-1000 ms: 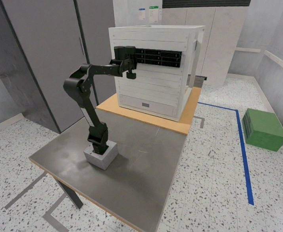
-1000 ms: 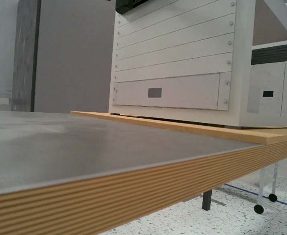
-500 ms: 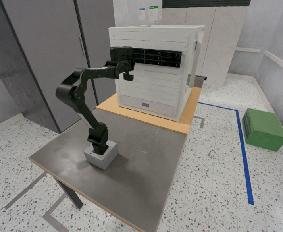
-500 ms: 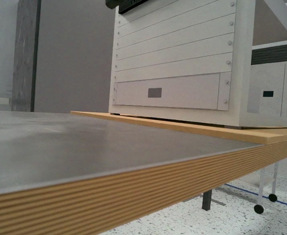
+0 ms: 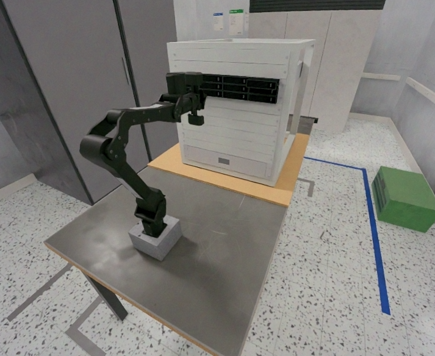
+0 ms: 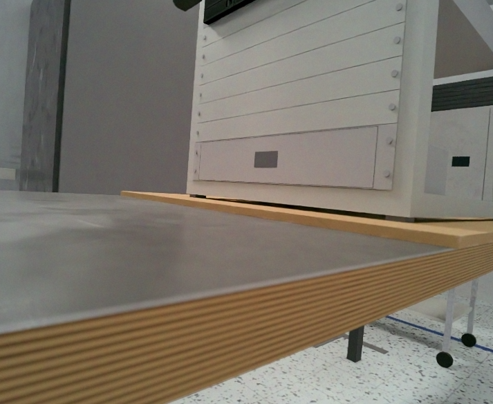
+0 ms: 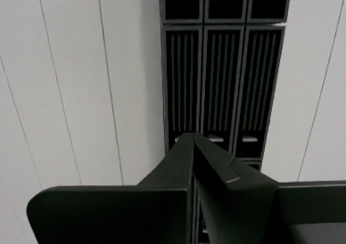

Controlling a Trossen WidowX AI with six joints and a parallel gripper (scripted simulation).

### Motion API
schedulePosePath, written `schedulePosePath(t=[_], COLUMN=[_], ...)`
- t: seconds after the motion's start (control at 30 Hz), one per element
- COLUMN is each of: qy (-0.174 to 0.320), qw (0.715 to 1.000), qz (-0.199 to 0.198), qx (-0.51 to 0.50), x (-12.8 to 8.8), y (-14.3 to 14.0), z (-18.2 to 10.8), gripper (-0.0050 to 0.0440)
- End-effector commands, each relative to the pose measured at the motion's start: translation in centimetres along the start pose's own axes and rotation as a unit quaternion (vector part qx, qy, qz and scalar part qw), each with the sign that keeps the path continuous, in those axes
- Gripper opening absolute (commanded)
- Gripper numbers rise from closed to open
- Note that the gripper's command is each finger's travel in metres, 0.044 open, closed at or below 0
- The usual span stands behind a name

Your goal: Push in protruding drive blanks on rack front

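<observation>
The black parallel-jaw gripper (image 5: 204,96) (image 7: 191,140), clenched on nothing, presumably to serve as a blunt pusher, points at the white boxy rack (image 5: 229,134) (image 6: 299,104) (image 7: 76,73). Black rectangular drive blanks (image 5: 234,88) (image 7: 218,82) lie ahead of its fingertips; contact cannot be told.

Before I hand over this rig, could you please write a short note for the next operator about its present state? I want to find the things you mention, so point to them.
Gripper (image 5: 204,97) (image 7: 191,140): jaws shut, nothing held, in front of the black drive blanks (image 5: 262,89) (image 7: 223,82).
Rack (image 5: 229,130) (image 6: 294,104): upright on the wooden board (image 5: 225,185) (image 6: 324,227).
Done: cannot confirm any latched blank.
Left: the upper-right blank in the top view seems to protrude; check the others, then push gently.
</observation>
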State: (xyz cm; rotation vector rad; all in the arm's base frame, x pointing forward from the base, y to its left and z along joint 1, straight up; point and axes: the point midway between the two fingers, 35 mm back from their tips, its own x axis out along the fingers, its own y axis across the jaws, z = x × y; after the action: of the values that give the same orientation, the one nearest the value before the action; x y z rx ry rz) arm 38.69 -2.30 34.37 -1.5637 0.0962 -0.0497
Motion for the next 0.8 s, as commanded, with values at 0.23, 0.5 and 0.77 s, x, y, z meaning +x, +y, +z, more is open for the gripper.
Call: schedulePosePath(t=[0.23,0.5,0.77], qy=[0.002,0.002,0.002], qw=[1.000,1.000,1.000], qz=[-0.014,-0.014,-0.014], qx=[-0.001,-0.001,-0.001], x=[-0.9,-1.3,-1.6], y=[-2.5,-4.4,-5.5], z=[-3.2,-7.2,-9.5], gripper=[-0.0050,-0.0050,-0.0050])
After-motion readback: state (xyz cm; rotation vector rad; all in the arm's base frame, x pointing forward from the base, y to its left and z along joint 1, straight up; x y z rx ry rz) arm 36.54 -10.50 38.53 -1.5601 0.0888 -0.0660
